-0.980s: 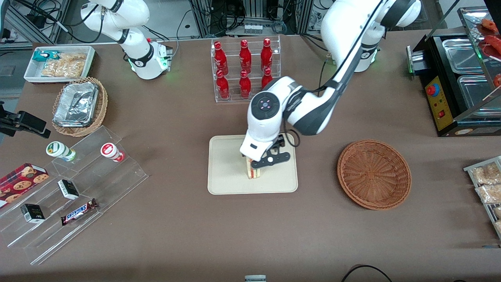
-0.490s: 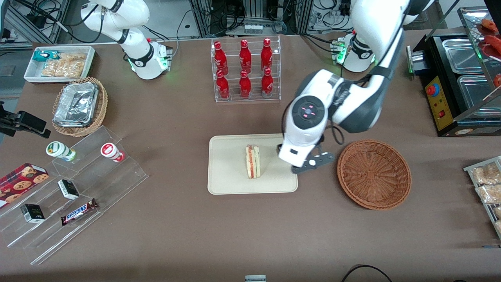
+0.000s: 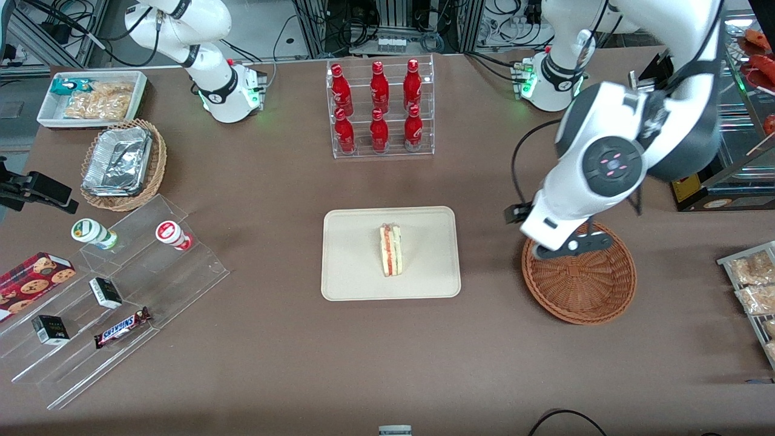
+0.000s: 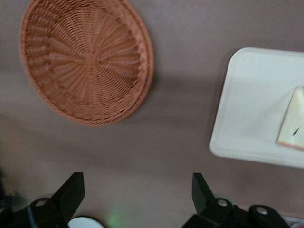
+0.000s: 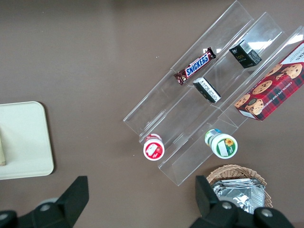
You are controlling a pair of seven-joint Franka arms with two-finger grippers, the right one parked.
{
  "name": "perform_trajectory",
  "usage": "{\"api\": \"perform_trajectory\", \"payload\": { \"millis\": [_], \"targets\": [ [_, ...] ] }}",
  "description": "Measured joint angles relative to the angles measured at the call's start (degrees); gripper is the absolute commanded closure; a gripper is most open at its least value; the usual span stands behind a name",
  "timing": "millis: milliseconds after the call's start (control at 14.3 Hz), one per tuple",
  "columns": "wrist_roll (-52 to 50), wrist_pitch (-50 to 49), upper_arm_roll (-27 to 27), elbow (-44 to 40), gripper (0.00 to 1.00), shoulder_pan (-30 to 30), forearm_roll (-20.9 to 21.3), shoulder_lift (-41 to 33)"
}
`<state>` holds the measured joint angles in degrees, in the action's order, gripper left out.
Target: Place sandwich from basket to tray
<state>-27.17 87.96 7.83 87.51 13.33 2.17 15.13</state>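
Brown matte tabletop (image 3: pixel 272 181) carries every item you see. At its middle lies the flat beige rectangular tray with rounded corners (image 3: pixel 351 266) (image 4: pixel 247 109), and on the tray stands the small triangular sandwich wedge of pale bread with red and green filling (image 3: pixel 391 249) (image 4: pixel 292 121), resting on one edge, apart from the rim on all sides. Toward the working arm's end of the table sits the round reddish-brown woven wicker basket (image 3: pixel 584 284) (image 4: pixel 85 59), well apart from the tray and holding nothing. Your left arm's black two-finger gripper (image 3: pixel 569 246) (image 4: pixel 137 192) hangs above the basket's rim on the side farther from the front camera, clear of the sandwich. In the left wrist view its two dark fingertips (image 4: pixel 71 190) are spread wide with only bare tabletop between them. Farther from the front camera than the tray stands a clear acrylic rack of six red bottles (image 3: pixel 379 106). Toward the parked arm's end you can find a lighter tan wicker basket with foil containers (image 3: pixel 121 165) and a clear stepped display shelf with small snack items (image 3: pixel 121 297) (image 5: pixel 209 90)
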Motion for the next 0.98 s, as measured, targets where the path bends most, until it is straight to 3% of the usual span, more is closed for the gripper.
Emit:
{"api": "perform_trajectory", "payload": {
  "millis": [560, 980],
  "targets": [
    [20.8, -4.9, -0.5, 2.4, 0.00, -12.5, -0.1, -10.5],
    [28.1, -3.2, -4.8, 2.7, 0.00, -13.6, -0.5, -12.8]
  ]
}}
